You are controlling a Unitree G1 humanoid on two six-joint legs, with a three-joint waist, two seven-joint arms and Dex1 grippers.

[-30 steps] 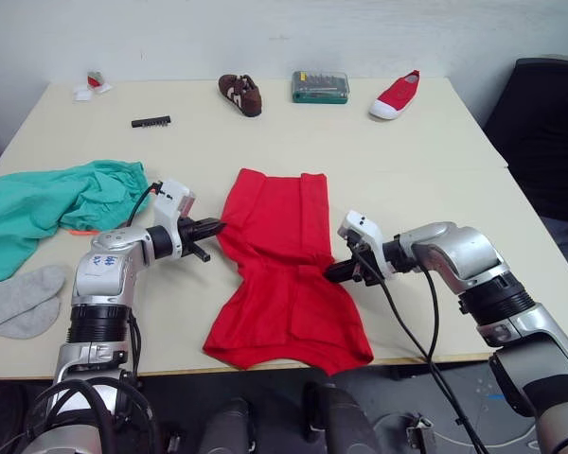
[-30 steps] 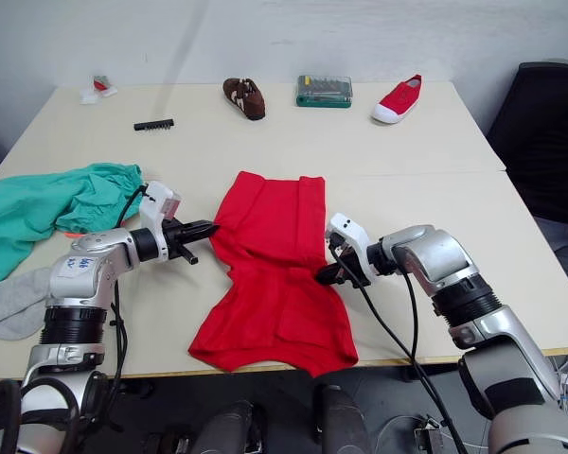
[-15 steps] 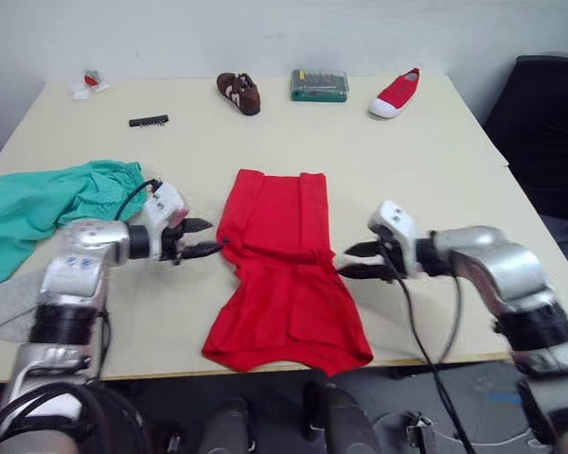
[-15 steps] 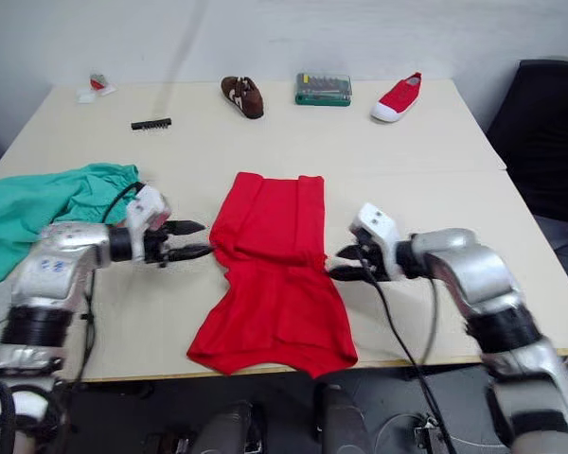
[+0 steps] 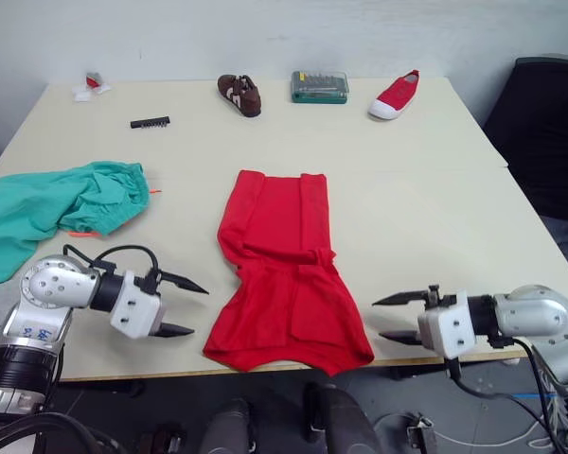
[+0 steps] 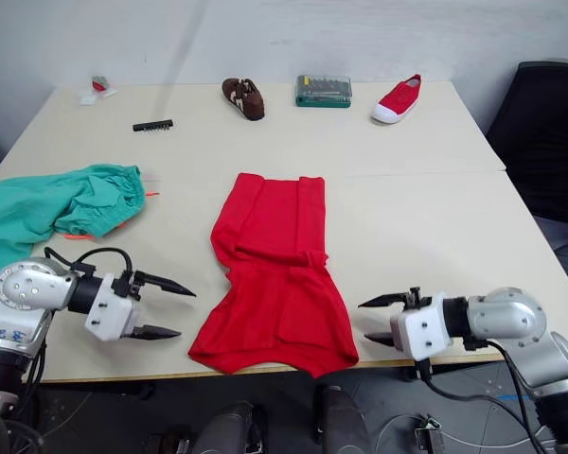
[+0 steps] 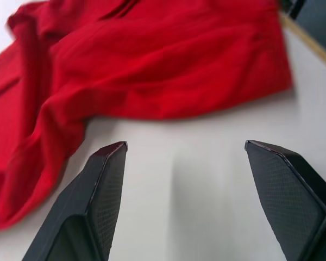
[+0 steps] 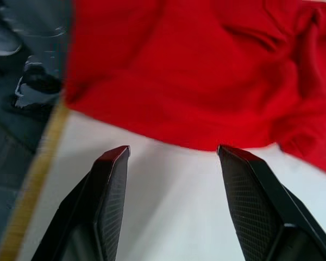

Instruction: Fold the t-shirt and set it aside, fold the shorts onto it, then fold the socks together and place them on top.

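T-shirt (image 5: 286,274), centre frame, looks light, limp, prone to bunching w/ both grippers, left (image 5: 180,305) & right (image 5: 391,317), spread empty; best pinch near-edge hem corners.

T-shirt (image 5: 286,274) matt red cloth; table (image 5: 426,189) smooth, matt beige.

Non-task stuff: beige table (image 5: 426,189), seam across the middle. Along far edge: brown sneaker w/ white stripes (image 5: 239,94), sole toward the wall side; green clear-lid bit/tool case (image 5: 320,86) just beside it; red slip-on shoe, white sole (image 5: 396,95), angled, near far right corner. Black bit strip (image 5: 150,122) lies flat, well apart from sneaker. Small white/red scrap (image 5: 88,85) at far left corner, can't tell what it is. Dark chair (image 5: 544,132) off table's right side. White wall behind.
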